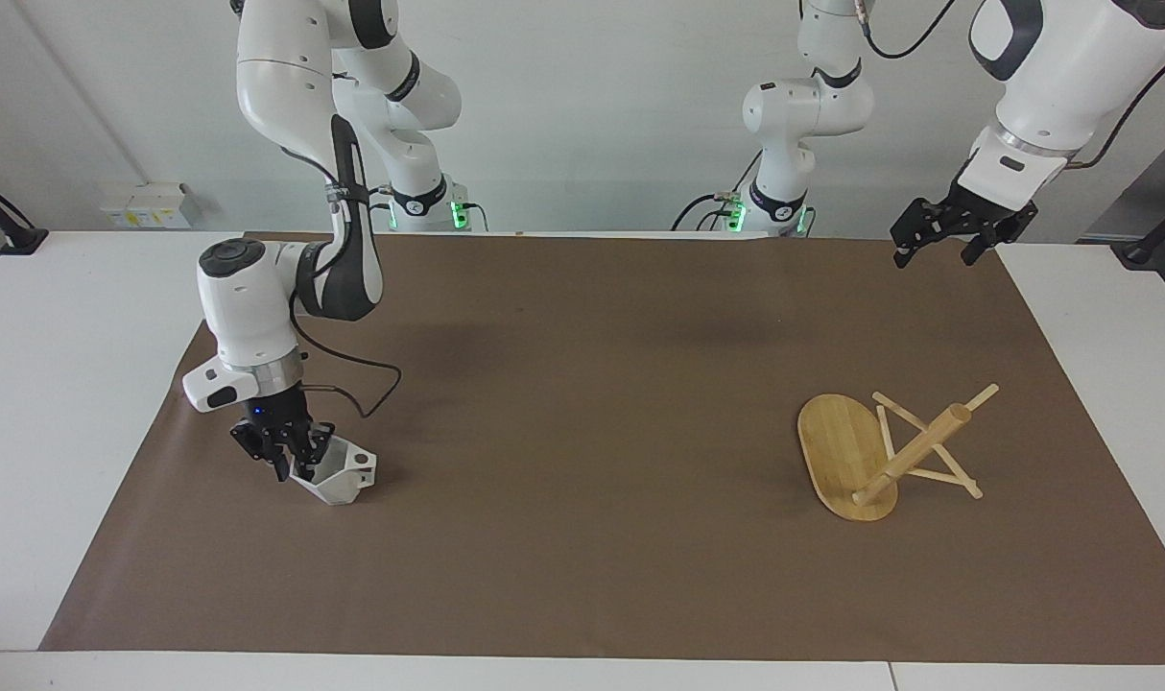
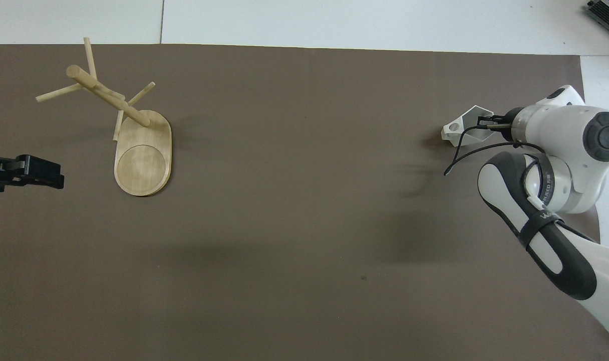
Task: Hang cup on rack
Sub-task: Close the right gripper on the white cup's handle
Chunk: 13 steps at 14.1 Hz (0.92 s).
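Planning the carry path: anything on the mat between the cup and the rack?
Nothing. Between the cup and the rack there is only bare brown mat; the facing and overhead views both show it.
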### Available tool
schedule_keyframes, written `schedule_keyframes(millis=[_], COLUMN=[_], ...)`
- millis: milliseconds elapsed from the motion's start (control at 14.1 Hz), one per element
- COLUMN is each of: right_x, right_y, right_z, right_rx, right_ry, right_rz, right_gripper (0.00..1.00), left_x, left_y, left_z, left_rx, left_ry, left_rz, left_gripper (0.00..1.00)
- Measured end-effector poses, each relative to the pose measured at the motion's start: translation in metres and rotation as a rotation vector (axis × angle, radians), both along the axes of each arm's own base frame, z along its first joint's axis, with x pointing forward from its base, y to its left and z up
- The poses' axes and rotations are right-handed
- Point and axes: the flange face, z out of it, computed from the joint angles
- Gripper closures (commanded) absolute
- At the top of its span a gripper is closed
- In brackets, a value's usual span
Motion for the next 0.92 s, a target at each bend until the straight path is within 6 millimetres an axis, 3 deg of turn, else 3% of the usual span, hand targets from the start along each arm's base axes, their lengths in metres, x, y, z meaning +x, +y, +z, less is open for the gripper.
schedule_keyframes(millis=[213, 497, 923], right_x=[0.000, 0.002, 0.006], right_y=[0.003, 0.008, 0.009], right_z=[0.000, 0.002, 0.013], right_rx=[0.002, 0.005, 0.006], right_ry=[0.000, 0.014, 0.030], right_rz=[0.005, 0.013, 0.013], right_gripper=[0.83, 0.92, 1.00], left_x=[-0.008, -0.010, -0.011], left_y=[-0.002, -0.002, -0.002], left_z=[-0.003, -0.002, -0.003], left_rx=[0.002, 0.003, 0.003], left_ry=[0.013, 0.012, 0.013], left_rz=[-0.004, -0.004, -0.003], left_gripper=[0.00, 0.00, 0.00])
